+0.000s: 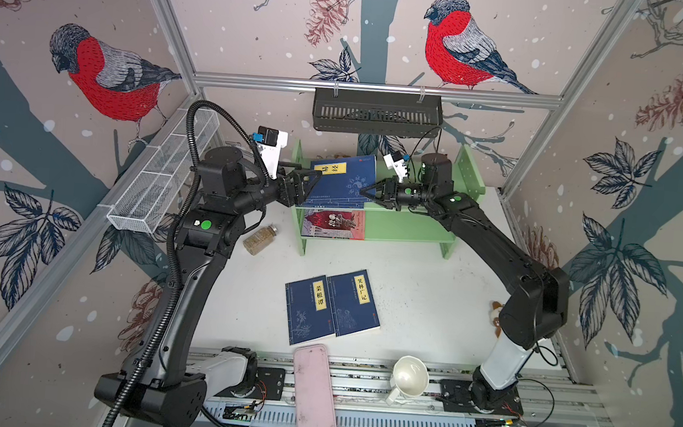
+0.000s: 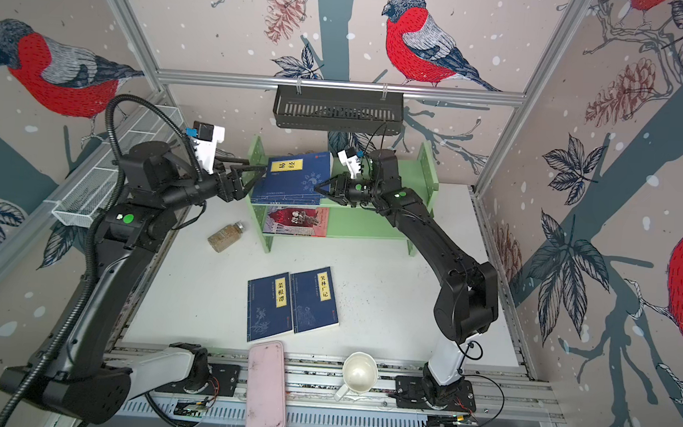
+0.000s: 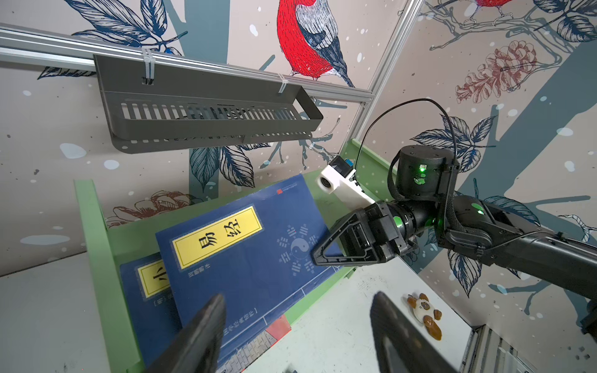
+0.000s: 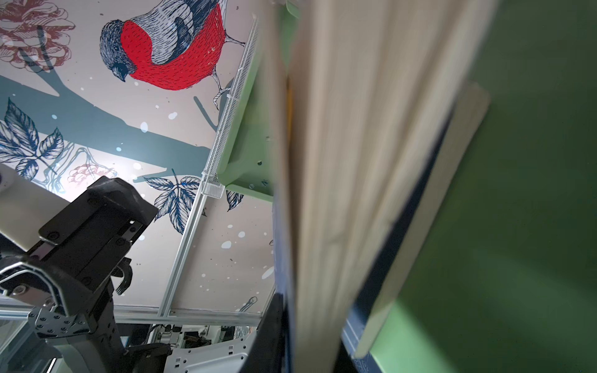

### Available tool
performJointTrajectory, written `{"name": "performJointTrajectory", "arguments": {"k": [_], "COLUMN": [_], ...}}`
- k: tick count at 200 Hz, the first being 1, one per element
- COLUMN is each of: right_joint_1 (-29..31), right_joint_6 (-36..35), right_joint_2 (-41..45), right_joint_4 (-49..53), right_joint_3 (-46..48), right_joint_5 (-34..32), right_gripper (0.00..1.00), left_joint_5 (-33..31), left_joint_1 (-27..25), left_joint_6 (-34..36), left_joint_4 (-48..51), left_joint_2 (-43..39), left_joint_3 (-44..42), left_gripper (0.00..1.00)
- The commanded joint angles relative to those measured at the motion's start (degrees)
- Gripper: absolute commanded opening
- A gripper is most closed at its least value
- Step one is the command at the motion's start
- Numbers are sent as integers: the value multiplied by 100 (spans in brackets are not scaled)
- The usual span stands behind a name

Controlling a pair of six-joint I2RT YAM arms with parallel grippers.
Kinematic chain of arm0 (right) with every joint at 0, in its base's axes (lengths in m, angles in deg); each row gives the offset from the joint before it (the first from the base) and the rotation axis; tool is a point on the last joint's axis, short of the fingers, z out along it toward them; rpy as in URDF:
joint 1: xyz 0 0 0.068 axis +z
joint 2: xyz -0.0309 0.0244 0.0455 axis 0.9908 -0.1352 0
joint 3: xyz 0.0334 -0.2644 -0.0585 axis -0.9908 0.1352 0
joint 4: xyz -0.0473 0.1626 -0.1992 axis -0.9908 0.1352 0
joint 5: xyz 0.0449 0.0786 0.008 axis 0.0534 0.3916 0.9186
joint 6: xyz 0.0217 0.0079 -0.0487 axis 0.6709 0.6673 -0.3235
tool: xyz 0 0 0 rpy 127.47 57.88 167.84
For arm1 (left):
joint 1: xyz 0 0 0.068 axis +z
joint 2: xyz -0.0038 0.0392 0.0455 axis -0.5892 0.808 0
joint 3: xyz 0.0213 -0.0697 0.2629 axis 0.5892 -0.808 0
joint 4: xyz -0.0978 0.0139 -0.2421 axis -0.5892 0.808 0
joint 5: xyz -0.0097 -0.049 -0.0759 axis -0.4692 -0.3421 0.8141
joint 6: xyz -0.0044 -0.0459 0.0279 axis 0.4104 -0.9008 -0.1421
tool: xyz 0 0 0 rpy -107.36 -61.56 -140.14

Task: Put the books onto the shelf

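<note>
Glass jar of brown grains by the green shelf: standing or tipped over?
Tipped over: the glass jar lies on its side on the white table.

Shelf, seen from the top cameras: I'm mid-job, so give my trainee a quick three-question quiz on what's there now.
1. True or false: the red-and-grey book lies on the lower tier of the shelf.
2. Fill in: the left gripper has its jaws ____.
3. In both top views, which thing lies on the table just left of the shelf? A) jar B) mug C) pink case
Key: 1 true; 2 open; 3 A.
</note>
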Motion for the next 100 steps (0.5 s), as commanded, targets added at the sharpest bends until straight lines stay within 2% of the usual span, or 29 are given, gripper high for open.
{"name": "performJointTrajectory", "arguments": {"k": [1, 100], "right_joint_1": [-2, 76], "right_joint_6": [-109, -375], "right_joint_2": [-22, -31], "right_joint_4": [111, 816], "right_joint_3": [-88, -362], "right_joint_5": [-179, -725], "right_gripper": [28, 53], "left_joint_5": [147, 201], "left_joint_1": [5, -3], "left_joint_6": [23, -7], "left_joint_4": [-203, -214], "left_joint_2": [-31, -75], "left_joint_3": [0, -58], "left_gripper": [71, 71]}}
